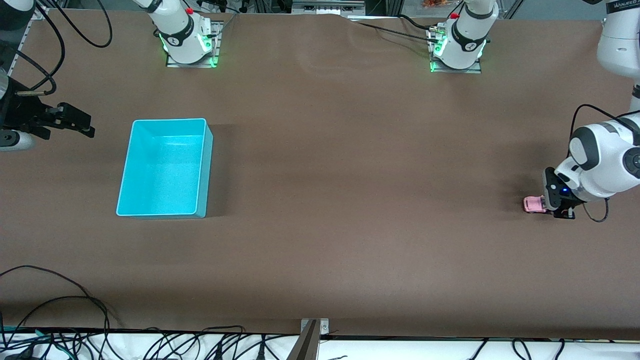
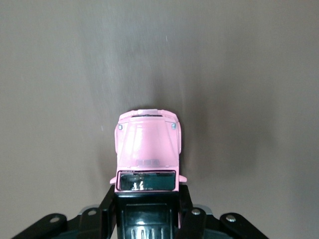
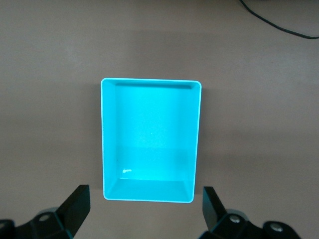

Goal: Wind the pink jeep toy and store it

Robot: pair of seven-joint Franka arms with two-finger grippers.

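Note:
The pink jeep toy (image 1: 534, 204) is down at the tabletop near the left arm's end of the table. My left gripper (image 1: 550, 202) is shut on its rear part. In the left wrist view the jeep (image 2: 148, 144) points its pink hood away from the gripper (image 2: 147, 209), and the black fingers (image 2: 107, 209) press on both sides of its black roof. The turquoise bin (image 1: 165, 167) stands empty toward the right arm's end. My right gripper (image 1: 75, 122) hangs open beside the bin and waits. In the right wrist view the bin (image 3: 147, 81) shows past that gripper (image 3: 145, 209), which holds nothing.
Brown table surface stretches wide between the bin and the jeep. Both arm bases (image 1: 190, 45) (image 1: 457, 50) stand along the table's edge farthest from the front camera. Black cables (image 1: 60, 310) and a metal bracket (image 1: 311, 340) lie at the edge nearest that camera.

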